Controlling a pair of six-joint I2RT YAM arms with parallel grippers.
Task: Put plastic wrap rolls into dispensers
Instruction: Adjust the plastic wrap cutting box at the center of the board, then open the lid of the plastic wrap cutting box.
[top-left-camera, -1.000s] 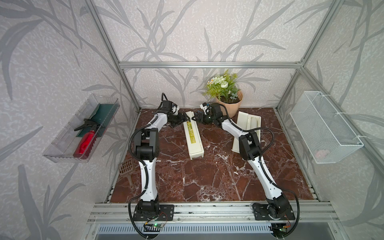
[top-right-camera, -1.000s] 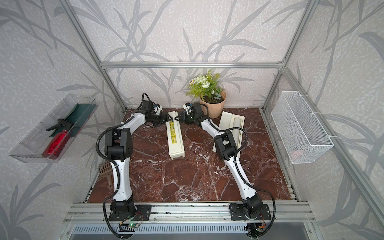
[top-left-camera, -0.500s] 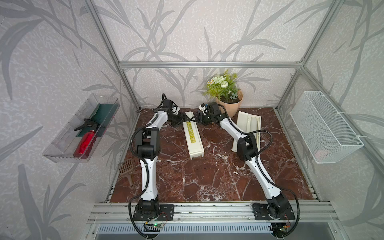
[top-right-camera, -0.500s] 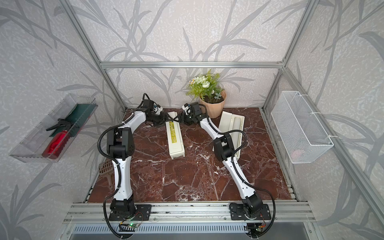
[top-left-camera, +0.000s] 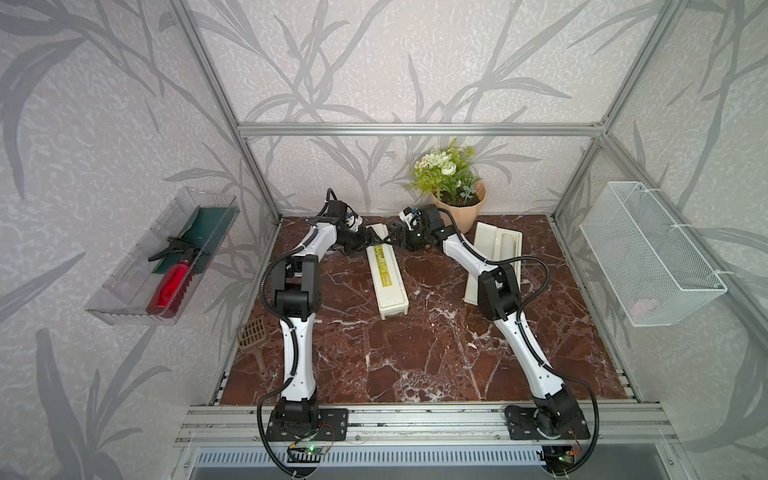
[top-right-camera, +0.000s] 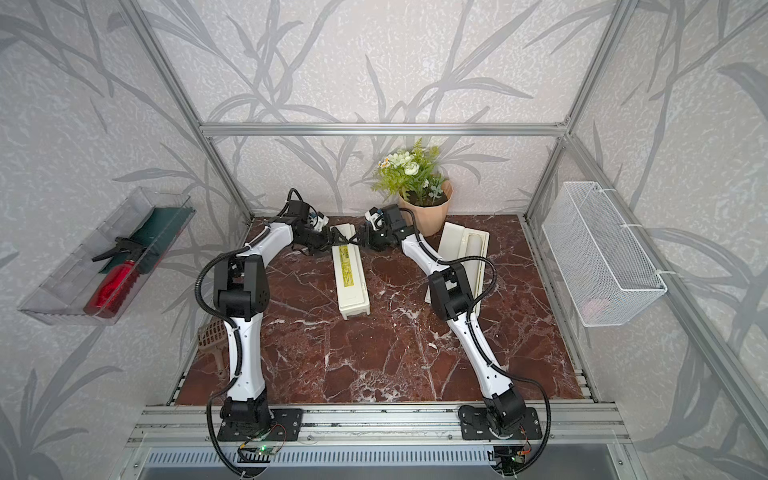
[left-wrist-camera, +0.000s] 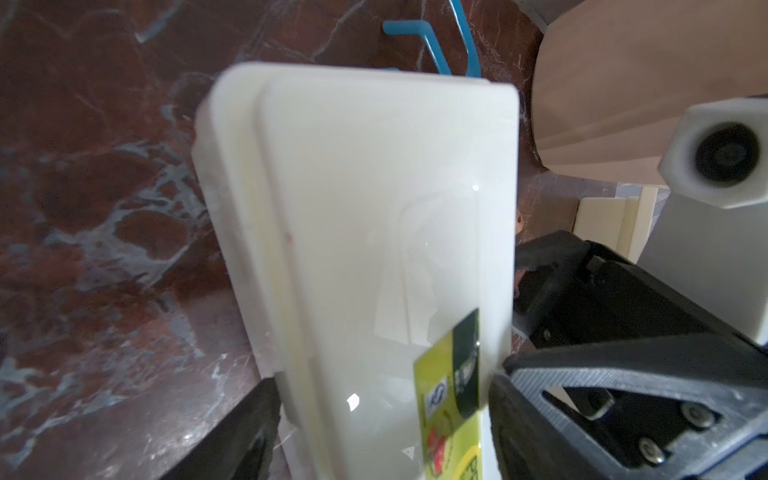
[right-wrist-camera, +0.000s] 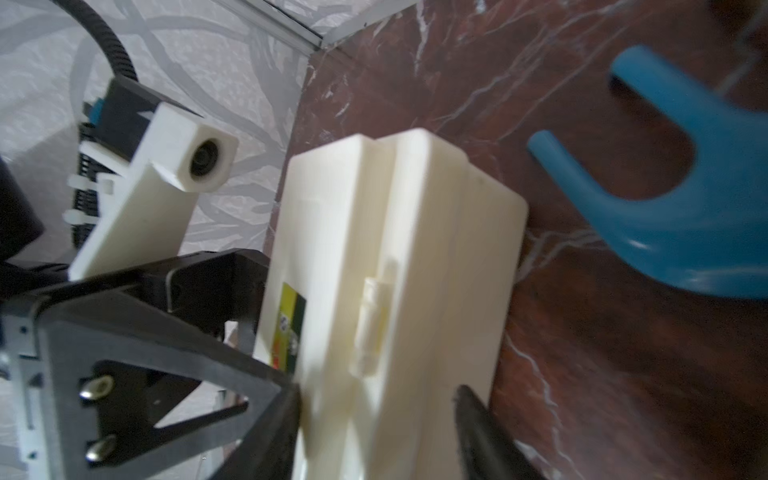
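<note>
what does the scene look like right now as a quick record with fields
closed dispenser: flat mid-table, label up
open dispenser: to its right, lid open
roll: in the open dispenser; no second roll seen
left gripper: clamped across the closed dispenser's far end
right gripper: straddles that same end, grip unclear
other: potted plant at the back, wire basket on the right wall

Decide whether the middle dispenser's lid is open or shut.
Shut. In a top view the dispenser lies as one closed box, its lid down with the label facing up; no interior shows.
</note>
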